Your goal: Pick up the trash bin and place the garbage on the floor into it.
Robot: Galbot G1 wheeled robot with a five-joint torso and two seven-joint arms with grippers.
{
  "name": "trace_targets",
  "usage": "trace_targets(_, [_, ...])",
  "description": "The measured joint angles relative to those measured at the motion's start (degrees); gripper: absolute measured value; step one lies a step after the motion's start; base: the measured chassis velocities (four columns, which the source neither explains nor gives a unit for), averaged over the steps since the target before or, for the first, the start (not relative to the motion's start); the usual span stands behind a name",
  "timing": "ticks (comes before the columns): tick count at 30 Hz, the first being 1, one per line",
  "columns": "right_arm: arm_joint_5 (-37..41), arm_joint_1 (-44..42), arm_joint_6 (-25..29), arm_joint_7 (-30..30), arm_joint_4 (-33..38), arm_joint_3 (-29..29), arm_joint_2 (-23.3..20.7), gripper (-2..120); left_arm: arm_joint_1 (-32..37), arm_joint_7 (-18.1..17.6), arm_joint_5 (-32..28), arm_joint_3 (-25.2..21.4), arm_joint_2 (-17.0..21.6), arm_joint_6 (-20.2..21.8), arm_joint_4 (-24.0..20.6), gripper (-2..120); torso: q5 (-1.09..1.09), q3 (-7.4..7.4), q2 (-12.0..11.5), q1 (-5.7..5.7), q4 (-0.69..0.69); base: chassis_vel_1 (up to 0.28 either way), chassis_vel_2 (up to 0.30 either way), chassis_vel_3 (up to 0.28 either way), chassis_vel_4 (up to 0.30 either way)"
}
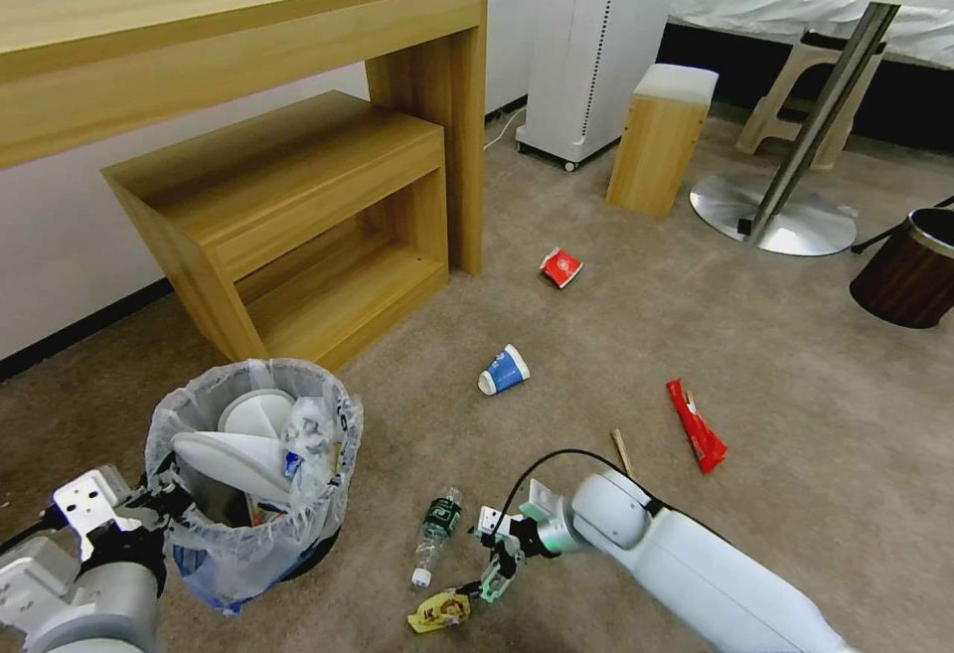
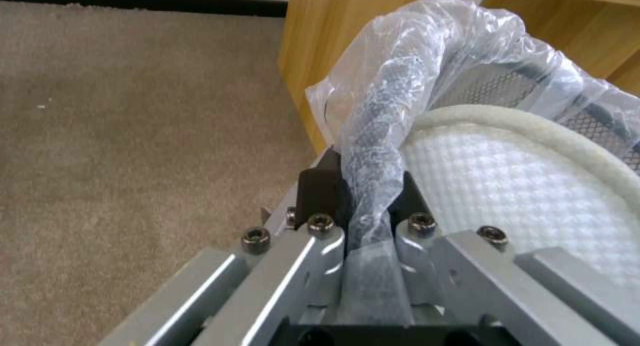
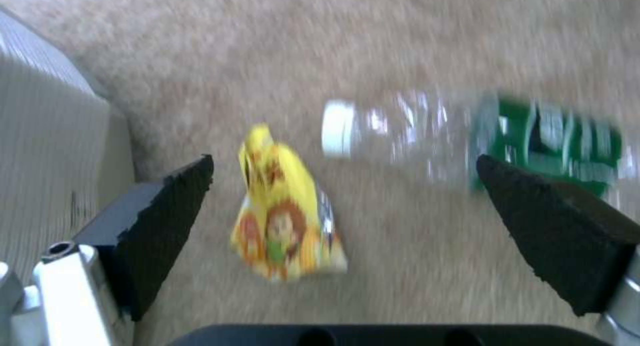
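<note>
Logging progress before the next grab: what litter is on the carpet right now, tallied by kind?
Paper cups: 2, blue cup, red cup
Wrappers: 2, yellow wrapper, red wrapper
Green-labelled bottle: 1
Wooden stick: 1
Total: 6 on the floor

Beige carpet floor (image 1: 795, 385) strewn with bottle (image 1: 435, 534), yellow wrapper (image 1: 439, 612), blue cup (image 1: 504, 371), red cup (image 1: 560, 266), red wrapper (image 1: 697, 425), stick (image 1: 622, 451).

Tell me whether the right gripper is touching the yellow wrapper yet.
Apart. In the right wrist view the right gripper has its jaws open, and carpet shows on both sides of the yellow wrapper between them.
</note>
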Motion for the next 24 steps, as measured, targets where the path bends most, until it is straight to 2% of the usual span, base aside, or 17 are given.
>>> trace_targets(3, [-0.2,1.5,2.3,-2.2,-2.2,-1.2,2.0,100,-0.2,0.0,0.0,-0.3,0.0,0.0,0.1,3,-0.01,0.0,0.0,0.0,0.0,0.0,0.0,0.0,0.0])
trace_targets(7, [-4.3,2.3,5.8,-6.0,-4.6,-2.4,4.0,100,-0.5,0.0,-0.1,-0.8,0.1,0.0,0.2,3,-0.01,0.0,0.0,0.0,0.0,0.0,0.0,0.0,0.0])
trace_targets(24, [-8.5,-1.3,7.0,-4.5,-6.9,-2.4,4.6,100,-1.5,0.0,-0.4,-0.6,0.4,-0.3,1.5,3,-0.01,0.0,0.0,0.0,-0.01,0.0,0.0,0.0,0.0])
